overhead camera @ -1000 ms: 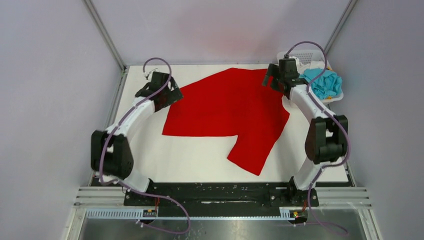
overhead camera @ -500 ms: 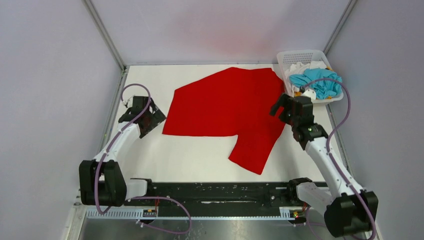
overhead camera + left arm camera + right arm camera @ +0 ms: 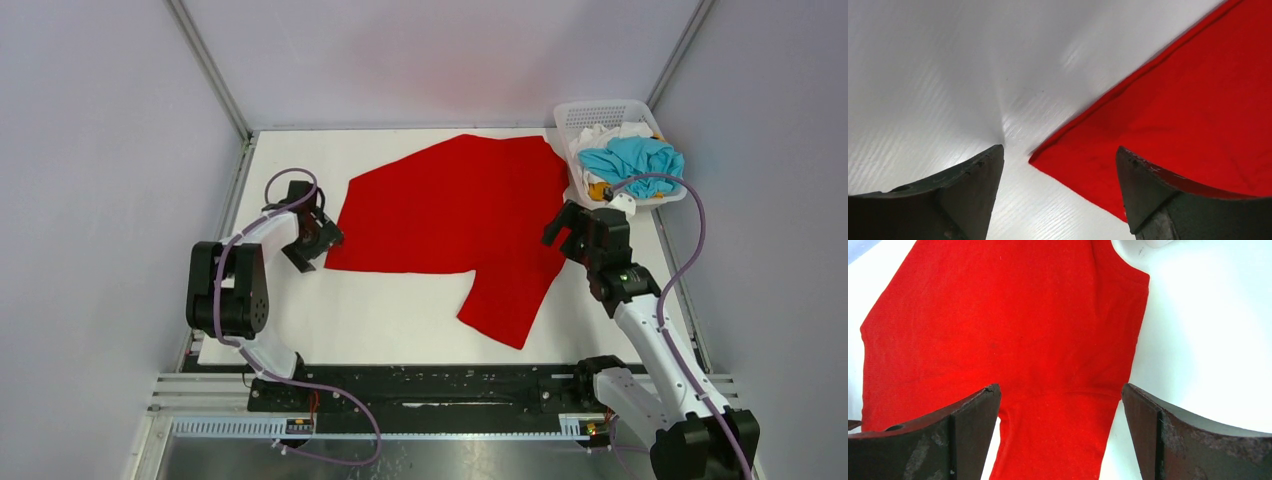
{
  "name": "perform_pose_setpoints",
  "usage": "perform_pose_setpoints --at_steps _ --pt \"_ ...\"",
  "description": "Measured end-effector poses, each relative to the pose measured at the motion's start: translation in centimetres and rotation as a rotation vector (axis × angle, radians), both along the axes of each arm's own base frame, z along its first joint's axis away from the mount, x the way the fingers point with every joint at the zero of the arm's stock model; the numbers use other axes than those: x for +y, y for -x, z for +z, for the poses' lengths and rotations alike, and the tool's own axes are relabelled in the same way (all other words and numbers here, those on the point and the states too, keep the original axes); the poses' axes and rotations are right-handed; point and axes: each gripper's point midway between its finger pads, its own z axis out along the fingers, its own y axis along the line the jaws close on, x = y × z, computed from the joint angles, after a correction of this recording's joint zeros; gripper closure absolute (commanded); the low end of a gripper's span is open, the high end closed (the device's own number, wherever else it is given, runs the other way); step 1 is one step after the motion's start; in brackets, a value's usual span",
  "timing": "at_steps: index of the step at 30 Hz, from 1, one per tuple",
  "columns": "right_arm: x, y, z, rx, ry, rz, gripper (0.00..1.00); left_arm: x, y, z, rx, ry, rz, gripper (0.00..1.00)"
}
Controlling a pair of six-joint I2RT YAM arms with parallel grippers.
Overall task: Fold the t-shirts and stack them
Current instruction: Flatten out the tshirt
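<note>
L fingers (image 3: pixel 322 240) moved to red t-shirt (image 3: pixel 450 205) corner edge, closing; R fingers (image 3: pixel 568 224) open.

Open table (image 3: pixel 400 320) nearside of red t-shirt (image 3: pixel 450 210); basket (image 3: pixel 600 104) blocks far-right corner

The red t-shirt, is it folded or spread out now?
Spread out. The red t-shirt lies flat on the table, one sleeve sticking out toward the arm bases.

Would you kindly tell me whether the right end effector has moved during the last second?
Yes. The right end effector has pulled back toward the near side, away from the basket, and now hovers over the red t-shirt.
</note>
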Motion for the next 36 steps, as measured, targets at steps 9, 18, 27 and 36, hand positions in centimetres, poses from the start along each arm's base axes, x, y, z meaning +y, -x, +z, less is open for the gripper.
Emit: perform_pose_setpoints --at_steps 9,18,27,36 --pt "-0.1 0.1 0.1 -0.005 0.004 0.0 0.01 -1.5 -0.7 -0.8 0.023 0.038 -0.002 0.41" --pt "-0.3 0.3 0.0 0.001 0.016 -0.004 0.01 -2.7 -1.6 -1.1 0.063 0.015 -0.024 0.7" --pt "-0.6 0.2 -0.3 0.01 0.032 -0.017 0.01 -3.0 -0.9 -1.4 0.102 -0.007 -0.041 1.0" --pt "0.4 1.2 -2.7 0.127 0.037 0.041 0.0 -3.0 2.8 -0.3 0.087 -0.018 -0.085 1.0"
